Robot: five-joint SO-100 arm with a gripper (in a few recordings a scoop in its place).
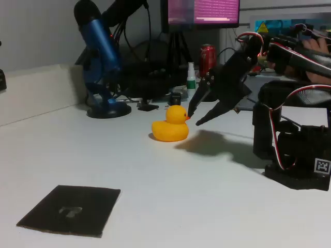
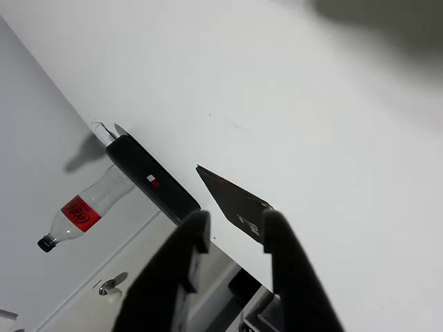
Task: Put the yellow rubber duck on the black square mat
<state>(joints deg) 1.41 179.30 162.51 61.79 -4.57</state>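
two views give us this moment. in the fixed view we see the yellow rubber duck [image 1: 170, 125] sitting upright on the white table [image 1: 207, 206], beak toward the right. the gripper [image 1: 194, 118] hangs just to the right of the duck's head, its jaws parted with nothing between them, the tips close by the beak; we cannot tell if they touch it. the black square mat [image 1: 71, 210] lies flat near the front left, well apart from the duck, with bare table between them. behind the duck we note a blue microphone [image 1: 99, 57] on a round base, a red can [image 1: 208, 57], a small white bottle [image 1: 191, 78] and tangled cables. a monitor [image 1: 201, 13] glows at the top.

in the wrist view we look past the two dark fingers [image 2: 190, 242], spread and empty, at the mat [image 2: 232, 200] lying beyond them. a clear bottle [image 2: 83, 211] with a red label lies on its side at left, beside a long black bar [image 2: 152, 183].
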